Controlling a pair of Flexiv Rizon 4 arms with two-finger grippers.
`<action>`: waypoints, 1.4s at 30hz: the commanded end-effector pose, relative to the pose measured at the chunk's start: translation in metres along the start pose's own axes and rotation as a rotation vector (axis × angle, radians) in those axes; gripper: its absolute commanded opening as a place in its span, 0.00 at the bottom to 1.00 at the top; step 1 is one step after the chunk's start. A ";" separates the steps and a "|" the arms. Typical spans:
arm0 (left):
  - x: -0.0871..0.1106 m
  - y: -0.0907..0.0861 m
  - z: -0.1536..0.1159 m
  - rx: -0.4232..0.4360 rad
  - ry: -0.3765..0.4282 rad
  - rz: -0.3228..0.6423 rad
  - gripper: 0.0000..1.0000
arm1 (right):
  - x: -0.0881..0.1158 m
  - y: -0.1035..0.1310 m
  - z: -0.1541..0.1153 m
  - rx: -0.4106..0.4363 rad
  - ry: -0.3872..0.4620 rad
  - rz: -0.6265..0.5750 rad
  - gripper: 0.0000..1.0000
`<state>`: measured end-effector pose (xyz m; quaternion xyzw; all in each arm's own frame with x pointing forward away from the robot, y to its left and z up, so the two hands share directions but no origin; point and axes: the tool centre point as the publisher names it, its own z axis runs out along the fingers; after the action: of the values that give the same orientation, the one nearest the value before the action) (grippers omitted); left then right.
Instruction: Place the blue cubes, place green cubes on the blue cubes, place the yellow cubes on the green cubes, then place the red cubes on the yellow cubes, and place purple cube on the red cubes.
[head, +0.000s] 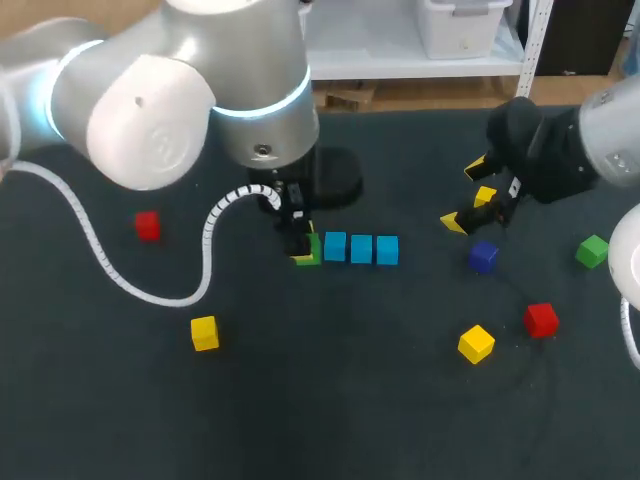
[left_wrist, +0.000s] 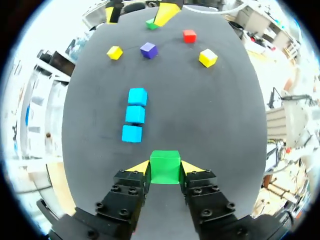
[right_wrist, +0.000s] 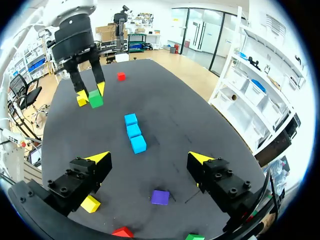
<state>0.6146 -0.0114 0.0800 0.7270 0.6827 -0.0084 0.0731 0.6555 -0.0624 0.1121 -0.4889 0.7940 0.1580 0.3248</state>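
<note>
Just off the end of the blue row (head: 361, 249), on my left arm's side: left gripper (left_wrist: 165, 169) is clamped on a green cube (left_wrist: 165, 161), with a yellow tip pressed to each of two opposite faces. The right wrist view shows that cube clear of the table (height relative to the row I can't judge). The row is three blue cubes end to end with small gaps between them, straight, nothing on top yet.

Step in hand, as I read it: blue layer done, first green going on.

Right gripper (right_wrist: 149, 157) hangs past the row's other end, fingers spread wide with nothing between them. The near yellow cube (right_wrist: 90, 203) sits by one finger and the purple cube (right_wrist: 160, 197) lies below the gap. Neither is touched.

Remaining stock, placed from the row:
- second green cube (head: 592, 251): well beyond the far end, past the right gripper
- red cube (head: 541, 320) and loose yellow cube (head: 476, 343): beyond that same end, on the robot's side of the row's line
- far red cube (head: 148, 225) and far yellow cube (head: 204, 332): well off the left-arm end

Next move calls for:
- Slide the held green along the row's line until it's over blue.
- Square it to the blue faces and lower until it seats.
- Only then open.

The fingers grip across the row's line, so they should come down either side of the blues without hitting one (judgement, not measured). Main risk is nudging the end blue cube out of line if the descent starts before the green is fully over it.
</note>
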 end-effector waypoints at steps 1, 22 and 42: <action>-0.017 0.015 0.014 0.050 0.035 0.042 0.00 | 0.000 -0.001 0.000 -0.003 -0.002 0.000 1.00; -0.029 0.066 0.038 0.125 0.081 0.094 0.00 | 0.000 -0.001 0.000 -0.003 -0.002 0.000 1.00; -0.038 0.073 0.057 0.106 0.085 0.033 0.00 | 0.000 -0.001 0.000 -0.003 -0.002 0.000 1.00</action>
<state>0.6876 -0.0560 0.0368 0.7408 0.6715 -0.0149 0.0089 0.6555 -0.0624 0.1121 -0.4889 0.7940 0.1580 0.3248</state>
